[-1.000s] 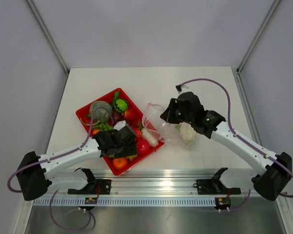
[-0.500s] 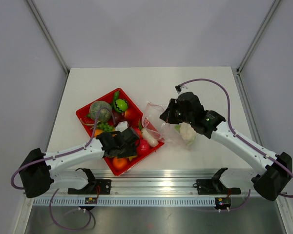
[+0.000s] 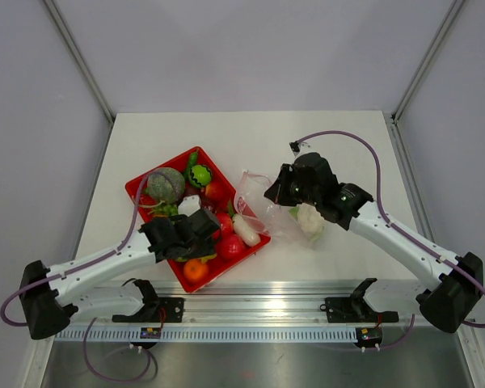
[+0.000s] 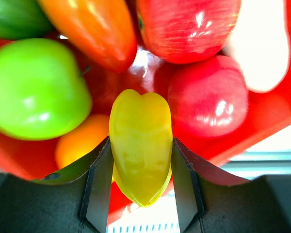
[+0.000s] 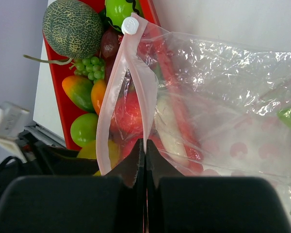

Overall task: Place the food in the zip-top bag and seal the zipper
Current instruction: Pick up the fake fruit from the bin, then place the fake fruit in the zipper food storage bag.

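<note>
My left gripper (image 4: 140, 162) is shut on a glossy yellow pepper (image 4: 140, 141) and holds it just above the red tray's (image 3: 136, 191) near part; the top view shows this gripper (image 3: 204, 232) over the tray. Below it lie a green apple (image 4: 36, 90), an orange pepper (image 4: 89, 26) and red apples (image 4: 208, 94). My right gripper (image 5: 145, 145) is shut on the pinkish-red zipper strip (image 5: 136, 77) of the clear zip-top bag (image 5: 223, 82) and holds its mouth open towards the tray. The white slider (image 5: 131, 25) sits at the strip's far end.
The tray also holds a melon (image 3: 166, 184), a green pepper (image 3: 200, 175), an orange (image 3: 196, 269), a red apple (image 3: 230, 246) and a white radish (image 3: 246, 229). A white cauliflower (image 3: 310, 220) lies in the bag under my right arm. The table's near rail runs below.
My left gripper has drawn back to the left over the tray with the yellow pepper, uncovering the red apple. The right gripper and the bag have stayed put.
</note>
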### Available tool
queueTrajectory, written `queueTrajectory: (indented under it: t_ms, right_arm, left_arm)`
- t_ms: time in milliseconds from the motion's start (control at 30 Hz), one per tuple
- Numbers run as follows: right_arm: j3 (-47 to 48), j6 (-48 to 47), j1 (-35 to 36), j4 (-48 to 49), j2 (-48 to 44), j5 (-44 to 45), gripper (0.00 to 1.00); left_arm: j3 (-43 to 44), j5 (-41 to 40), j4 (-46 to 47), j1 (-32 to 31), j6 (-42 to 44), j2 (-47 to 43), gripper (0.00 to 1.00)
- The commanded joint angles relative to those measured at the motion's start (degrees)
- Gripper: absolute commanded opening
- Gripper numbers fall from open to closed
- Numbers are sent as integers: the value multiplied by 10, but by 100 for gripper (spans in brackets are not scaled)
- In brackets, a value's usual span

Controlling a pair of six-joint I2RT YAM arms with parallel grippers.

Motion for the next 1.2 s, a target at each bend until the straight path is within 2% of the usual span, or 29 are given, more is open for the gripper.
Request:
queueTrajectory:
  t_ms: [0,200,567,867,1000,1167]
  right_arm:
    - [5,3,5,30,-3,-10,0]
    - [9,4,6,37,6,-18,0]
    - [14,1,6,23,-4,-16,0]
    - [10,-1,9,18,-23,-18,0]
    - [8,-3,10,9,-33,-17,0]
    - [6,-1,9,6,-50,-11,0]
  left_arm:
    - [65,-57,-99,-3,12,-48,15]
    - [169,-79,-144,-2,40,-78,12]
    - [309,-36,-88,9,143,-24,8]
    - [370,127,38,73,203,75,7]
    - [379,207,94,83,213,128,7]
    - [396,264,123,87,215,197,8]
